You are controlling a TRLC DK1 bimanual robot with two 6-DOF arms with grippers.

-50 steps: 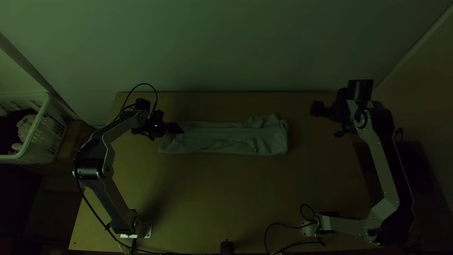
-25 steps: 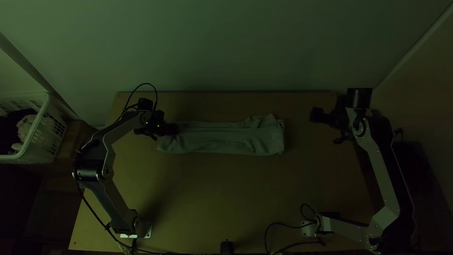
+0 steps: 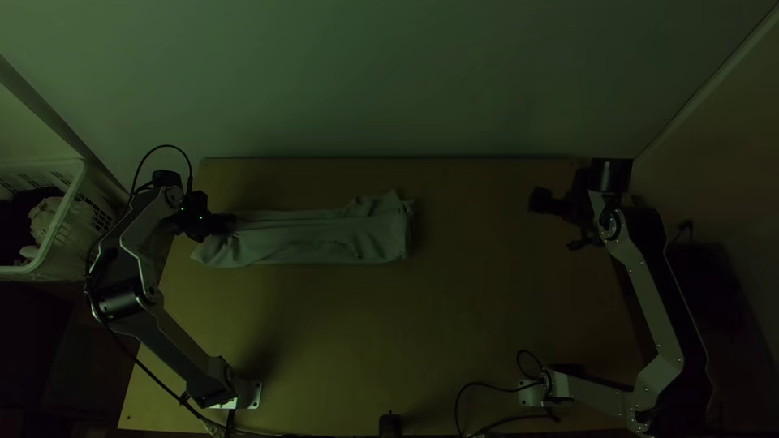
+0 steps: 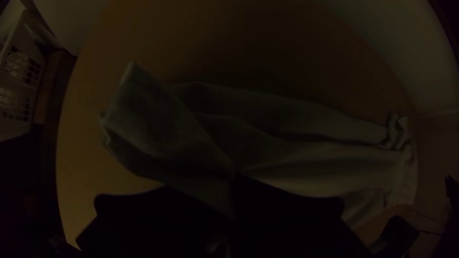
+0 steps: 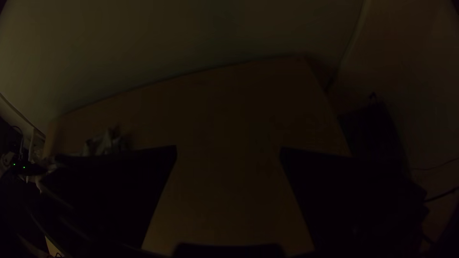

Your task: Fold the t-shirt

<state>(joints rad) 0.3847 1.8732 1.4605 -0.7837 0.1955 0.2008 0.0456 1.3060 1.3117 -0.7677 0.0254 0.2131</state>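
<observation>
Grey t-shirt point(image 3: 312, 241) — long, creased strip

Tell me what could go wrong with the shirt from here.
The shirt is a long strip, pinched near one end by the left gripper. That end lies close to the left edge of the table, so a pull that way might drag it over.

The other end is rumpled, with a bit poking out; folding now could trap creases.

The right gripper is open and away from the shirt, so nothing pins that rumpled end and it may slide or twist.
</observation>
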